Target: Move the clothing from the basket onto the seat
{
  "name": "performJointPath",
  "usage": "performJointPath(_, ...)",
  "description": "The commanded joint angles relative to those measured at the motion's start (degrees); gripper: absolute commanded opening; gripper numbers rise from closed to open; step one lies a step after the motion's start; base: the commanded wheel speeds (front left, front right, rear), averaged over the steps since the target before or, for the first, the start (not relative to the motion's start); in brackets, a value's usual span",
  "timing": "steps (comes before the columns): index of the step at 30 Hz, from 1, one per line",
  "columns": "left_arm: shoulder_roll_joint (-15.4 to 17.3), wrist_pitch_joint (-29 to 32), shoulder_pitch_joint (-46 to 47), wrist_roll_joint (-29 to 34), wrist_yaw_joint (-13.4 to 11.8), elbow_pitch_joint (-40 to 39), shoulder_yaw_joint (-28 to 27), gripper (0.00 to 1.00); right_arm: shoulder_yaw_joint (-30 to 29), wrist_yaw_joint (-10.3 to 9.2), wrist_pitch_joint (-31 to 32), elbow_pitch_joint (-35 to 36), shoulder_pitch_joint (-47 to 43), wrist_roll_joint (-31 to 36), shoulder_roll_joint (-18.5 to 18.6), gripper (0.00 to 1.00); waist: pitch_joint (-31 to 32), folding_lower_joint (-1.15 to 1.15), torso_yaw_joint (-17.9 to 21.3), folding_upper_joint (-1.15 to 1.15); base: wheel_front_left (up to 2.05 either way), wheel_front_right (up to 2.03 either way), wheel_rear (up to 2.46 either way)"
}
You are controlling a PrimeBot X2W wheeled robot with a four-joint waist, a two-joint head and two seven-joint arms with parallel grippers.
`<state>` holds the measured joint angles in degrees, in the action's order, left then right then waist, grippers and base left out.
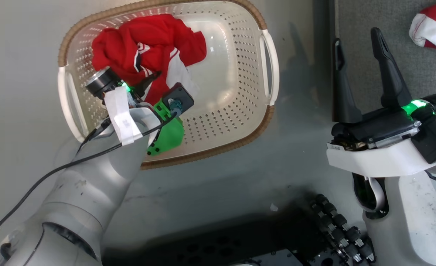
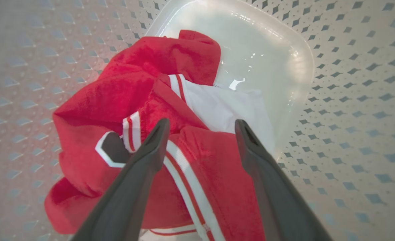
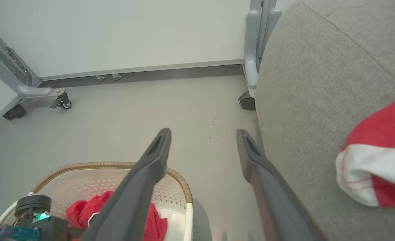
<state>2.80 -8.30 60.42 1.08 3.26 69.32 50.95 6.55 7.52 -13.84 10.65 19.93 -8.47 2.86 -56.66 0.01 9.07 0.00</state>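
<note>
While the pale left forearm (image 1: 92, 177) reaches down into the small cream-white plastic basket with perforated sides and a brown rim (image 1: 240, 111), the left jaws stand wide apart just above the crumpled red garment with white stripes (image 1: 147, 48), which lies inside the basket at the end by its left handle. Seen from the left wrist, the two long dark left fingers (image 2: 140, 167) straddle a raised fold of that red cloth, one tip over a white stripe next to a dark patch outlined in white. Nothing is clamped between them, and whether the tips touch the fabric I cannot tell. Past the garment, the glossy bottom of the basket lies bare.

Outside the basket, beyond its right handle, the right jaws are also spread wide and hold nothing; the right fingers (image 1: 388, 66) point away from the robot, one over the pale grey floor (image 1: 18, 55) and one over the edge of the large light grey fabric seat (image 1: 388, 22). That seat stands just beside the basket's right end. On it, well apart from the basket, lies the second soft red garment with a broad white hem band (image 1: 432, 26), bunched up. The basket itself rests on the floor, and beyond its far side grey wheeled frame legs (image 3: 26, 90) stand against a white wall panel (image 3: 134, 33)
</note>
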Motion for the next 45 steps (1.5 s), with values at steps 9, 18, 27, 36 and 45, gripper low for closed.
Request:
performJointPath(9, 3.35, 3.87, 3.50, -0.67, 1.07, 3.59, 0.64, 1.00, 2.56, -0.06, -1.30, -2.56, 2.55, -3.07, 0.06, 1.00, -4.47, -0.01, 4.80, 0.00, 0.00, 0.00, 0.00)
performJointPath(18, 5.22, 11.46, 3.95, -1.23, 0.72, 4.46, 1.48, 1.00, 3.26, -0.06, -1.41, -2.50, 3.57, -4.18, 0.06, 1.00, -5.50, -0.01, 6.21, 0.00, 0.00, 0.00, 0.00)
performJointPath(27, 6.09, 19.36, 4.39, -1.11, -0.93, 4.80, 2.50, 0.00, 3.19, -0.06, -1.42, -1.82, 3.62, -3.96, 0.06, 1.00, -5.94, -0.01, 6.90, 0.00, 0.00, 0.00, 0.00)
performJointPath(36, 4.28, 15.50, 3.41, -3.38, -0.51, 4.03, 2.06, 0.00, 2.77, -0.06, -1.43, -1.56, 3.48, -2.96, 0.06, 1.00, -3.73, -0.01, 5.63, 0.00, 0.00, 0.00, 0.00)
performJointPath(45, 1.85, 3.99, 0.86, -11.33, 1.12, 1.68, -3.88, 0.00, 1.84, -0.06, -1.43, -2.04, 1.67, -1.51, 0.07, 1.00, 2.55, -0.01, 2.84, 0.00, 0.00, 0.00, 0.00)
